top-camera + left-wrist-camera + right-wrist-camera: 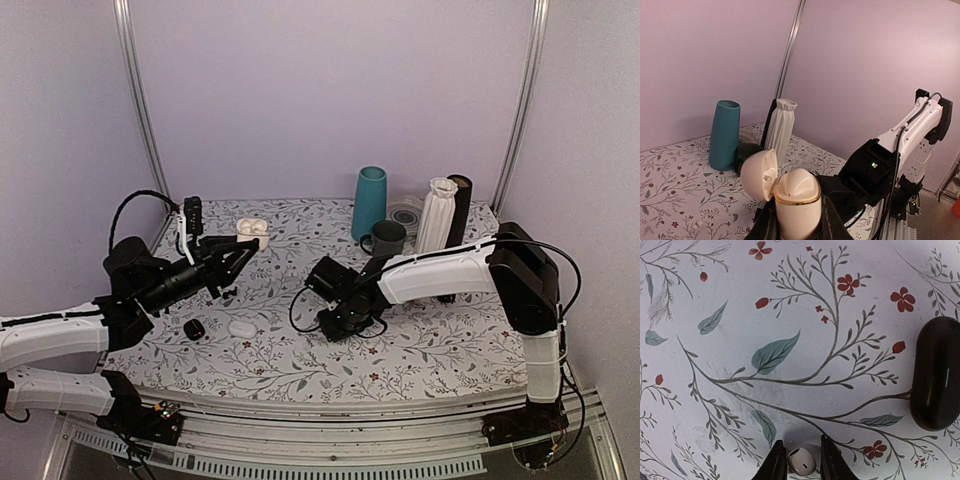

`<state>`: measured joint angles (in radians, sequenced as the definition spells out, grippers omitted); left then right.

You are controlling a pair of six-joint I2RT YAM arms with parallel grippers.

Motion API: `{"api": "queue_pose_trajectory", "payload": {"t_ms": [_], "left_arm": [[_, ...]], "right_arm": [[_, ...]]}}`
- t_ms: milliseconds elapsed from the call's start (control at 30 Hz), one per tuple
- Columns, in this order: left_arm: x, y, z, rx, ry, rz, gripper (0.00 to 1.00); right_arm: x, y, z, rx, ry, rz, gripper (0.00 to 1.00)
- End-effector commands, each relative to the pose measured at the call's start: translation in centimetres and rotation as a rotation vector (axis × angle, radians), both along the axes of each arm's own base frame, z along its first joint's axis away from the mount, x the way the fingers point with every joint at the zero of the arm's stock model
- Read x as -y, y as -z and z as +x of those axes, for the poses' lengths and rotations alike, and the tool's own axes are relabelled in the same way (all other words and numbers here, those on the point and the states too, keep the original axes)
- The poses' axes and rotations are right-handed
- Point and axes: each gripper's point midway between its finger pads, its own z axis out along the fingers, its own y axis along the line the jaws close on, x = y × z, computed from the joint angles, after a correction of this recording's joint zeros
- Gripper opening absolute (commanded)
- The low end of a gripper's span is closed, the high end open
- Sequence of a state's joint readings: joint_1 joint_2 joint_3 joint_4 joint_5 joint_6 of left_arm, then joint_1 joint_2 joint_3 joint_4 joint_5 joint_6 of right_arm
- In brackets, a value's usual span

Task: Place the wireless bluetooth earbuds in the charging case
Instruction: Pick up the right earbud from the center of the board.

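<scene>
Carefully, we centre, then pinch: the right gripper [800, 460] has its jaws narrowly bracketing an earbud [801, 461] on the table [790, 315] (whether they touch it we cannot tell), with the black case [936, 375] at three o'clock; the left gripper [797, 225] has its jaws clamped on the open charging case [796, 195], held aloft.

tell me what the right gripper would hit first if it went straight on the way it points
Probably the floral table cover: the right gripper points down at it with a white earbud between its fingers. The black oval case lies off to one side. Depth unclear.
</scene>
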<state>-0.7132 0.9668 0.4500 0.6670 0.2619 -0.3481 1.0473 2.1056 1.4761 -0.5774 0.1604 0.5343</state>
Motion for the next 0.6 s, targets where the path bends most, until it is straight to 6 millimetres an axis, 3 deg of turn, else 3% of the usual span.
{"api": "queue_pose_trajectory", "payload": {"t_ms": [0,200,400,567], "left_arm": [[-0.4,-0.9,0.2,0.023,-0.012,-0.017,0.00],[-0.4,-0.8,0.3,0.023,-0.012,-0.013,0.00],[-0.1,-0.8,0.4,0.023,-0.005,-0.014,0.00],[0.0,-0.8,0.4,0.024,-0.002,-0.014,0.00]], "right_arm": [[-0.3,0.8,-0.1,-0.013,-0.013,-0.020,0.21],[0.6,0.8,-0.1,-0.005,-0.011,-0.056,0.23],[1.4,0.9,-0.3,-0.015,0.009,-0.057,0.32],[1.4,1.0,-0.6,-0.029,0.021,-0.043,0.32]]}}
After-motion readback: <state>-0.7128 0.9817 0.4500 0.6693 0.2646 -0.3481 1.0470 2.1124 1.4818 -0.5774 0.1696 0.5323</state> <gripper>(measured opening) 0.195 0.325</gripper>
